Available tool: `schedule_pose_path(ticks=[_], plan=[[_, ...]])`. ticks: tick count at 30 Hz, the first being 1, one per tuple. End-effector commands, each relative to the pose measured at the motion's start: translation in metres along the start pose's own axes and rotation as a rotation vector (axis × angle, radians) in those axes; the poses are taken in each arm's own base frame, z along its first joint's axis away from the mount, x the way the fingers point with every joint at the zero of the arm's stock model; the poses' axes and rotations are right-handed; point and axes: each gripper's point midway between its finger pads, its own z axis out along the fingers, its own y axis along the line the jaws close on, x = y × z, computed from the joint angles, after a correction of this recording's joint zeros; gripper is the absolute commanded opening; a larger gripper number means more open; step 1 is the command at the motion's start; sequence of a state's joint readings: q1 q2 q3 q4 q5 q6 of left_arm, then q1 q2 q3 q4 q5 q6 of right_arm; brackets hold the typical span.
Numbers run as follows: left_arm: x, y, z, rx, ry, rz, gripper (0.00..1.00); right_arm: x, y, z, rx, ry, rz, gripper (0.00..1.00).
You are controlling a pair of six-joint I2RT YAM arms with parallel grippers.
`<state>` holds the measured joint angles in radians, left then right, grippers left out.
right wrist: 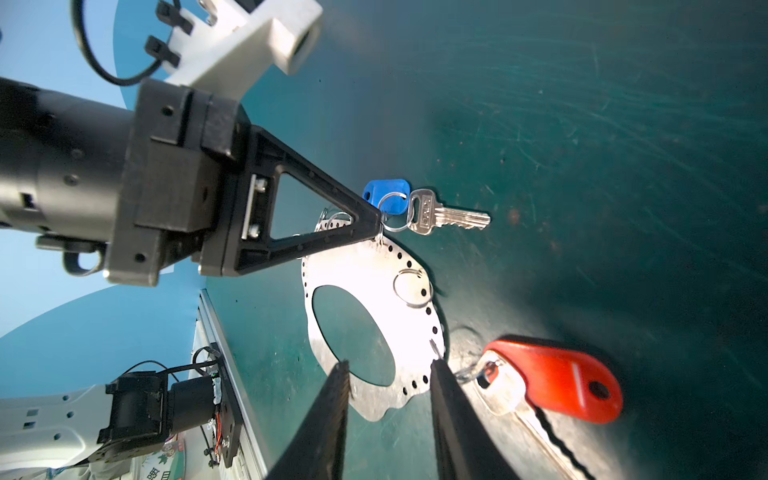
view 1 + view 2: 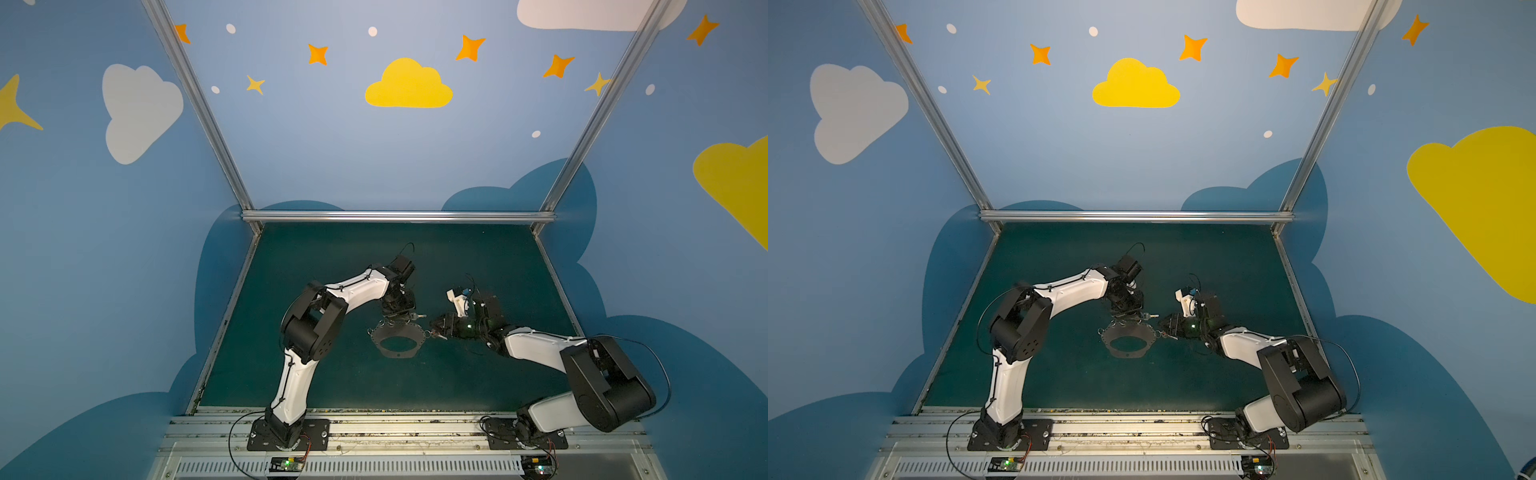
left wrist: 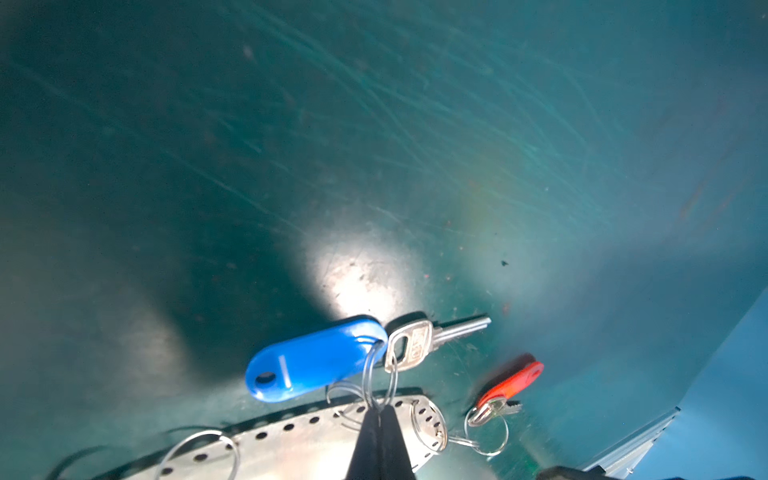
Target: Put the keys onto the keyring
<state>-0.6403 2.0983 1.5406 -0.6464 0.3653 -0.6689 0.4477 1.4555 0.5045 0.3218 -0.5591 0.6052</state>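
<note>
Left wrist view: the left end effector (image 3: 379, 409) is clenched on thin wire rings (image 3: 368, 382) at the rim of the keyring (image 3: 299, 440). The blue-tagged key (image 3: 411, 343) lies there on the green table (image 3: 374, 145). From the right wrist, the right end effector (image 1: 388, 365) stands released, its fingers astride the keyring's edge, with the red-tagged key (image 1: 540, 374) just beside it. Both top views show the keyring (image 2: 399, 331) flat between the arms.

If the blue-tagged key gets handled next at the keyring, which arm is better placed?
Probably left. The left gripper has its jaws shut at the edge of the keyring, right next to the blue-tagged key. The right gripper stands open farther along the keyring, beside the red-tagged key.
</note>
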Motion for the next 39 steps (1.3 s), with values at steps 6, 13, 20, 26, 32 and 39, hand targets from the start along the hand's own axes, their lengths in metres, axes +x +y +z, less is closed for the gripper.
schedule_pose_path(ticks=[6,13,20,26,32,39], plan=[[-0.006,-0.016,-0.045,0.066,-0.1,0.067,0.04,-0.007,0.011,0.003,-0.033,-0.005,-0.031,0.36],[-0.005,-0.005,-0.029,0.031,-0.069,0.036,0.41,-0.014,0.016,0.005,-0.032,-0.011,-0.036,0.37],[-0.007,-0.005,-0.007,0.011,-0.038,0.038,0.41,-0.012,0.013,0.003,-0.017,-0.012,-0.039,0.37],[-0.012,-0.006,0.002,0.0,-0.03,0.038,0.29,-0.01,0.011,0.003,-0.018,-0.012,-0.034,0.37],[-0.014,-0.006,0.002,-0.01,-0.033,0.041,0.08,-0.007,0.01,0.004,-0.023,-0.006,-0.027,0.37],[-0.014,-0.008,0.002,-0.011,-0.024,0.05,0.12,-0.004,0.01,0.005,-0.025,-0.005,-0.022,0.37]])
